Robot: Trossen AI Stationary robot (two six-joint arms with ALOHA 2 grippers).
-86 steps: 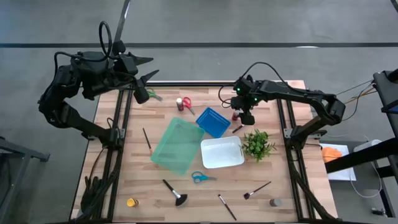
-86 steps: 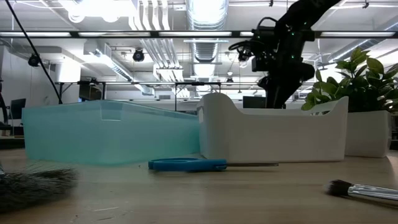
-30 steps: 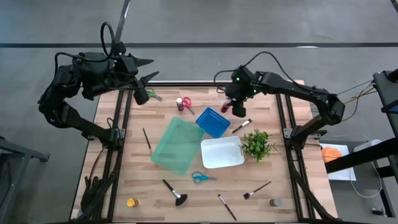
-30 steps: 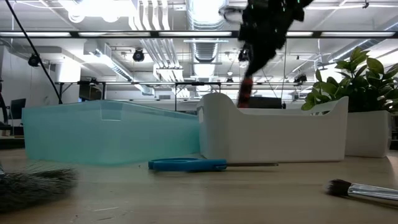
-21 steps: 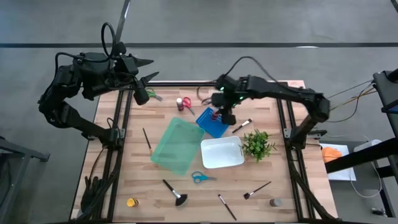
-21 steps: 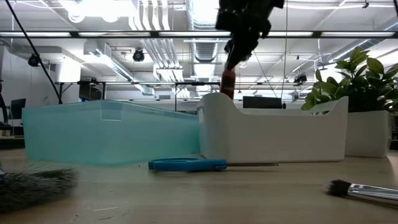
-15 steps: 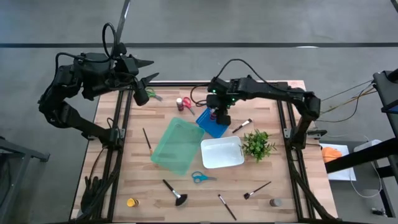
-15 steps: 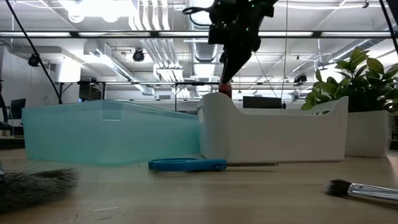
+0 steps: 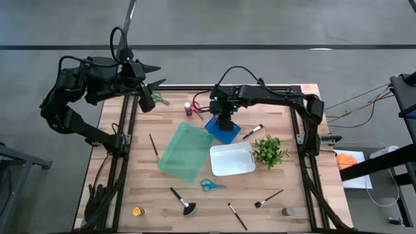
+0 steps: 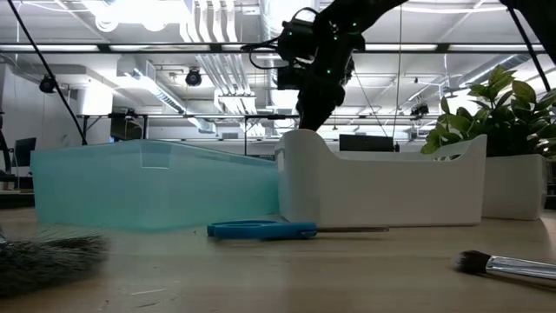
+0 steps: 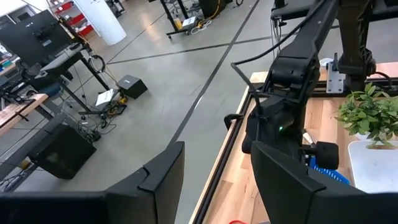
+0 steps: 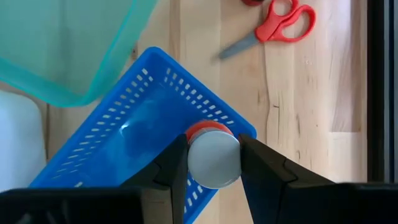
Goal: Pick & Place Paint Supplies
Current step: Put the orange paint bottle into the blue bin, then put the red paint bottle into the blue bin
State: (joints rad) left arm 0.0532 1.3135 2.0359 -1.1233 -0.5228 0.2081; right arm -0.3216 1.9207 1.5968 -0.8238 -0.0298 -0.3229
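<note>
My right pincer [image 12: 213,163] clamped on small paint bottle [image 12: 213,155], hanging over blue basket [image 12: 134,140]. I judge it light, stiff, slick; grip round body. Left pincer [image 11: 214,168] apart, parked off surface edge.

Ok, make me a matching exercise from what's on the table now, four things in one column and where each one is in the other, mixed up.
Things:
1. paint bottle
2. red scissors
3. plant
4. blue scissors

Places:
A. on the wood just in front of the white bin
B. held in the right claw over the blue basket
C. on the wood beyond the blue basket
D. right beside the white bin

Pairs: 1-B, 2-C, 3-D, 4-A
</note>
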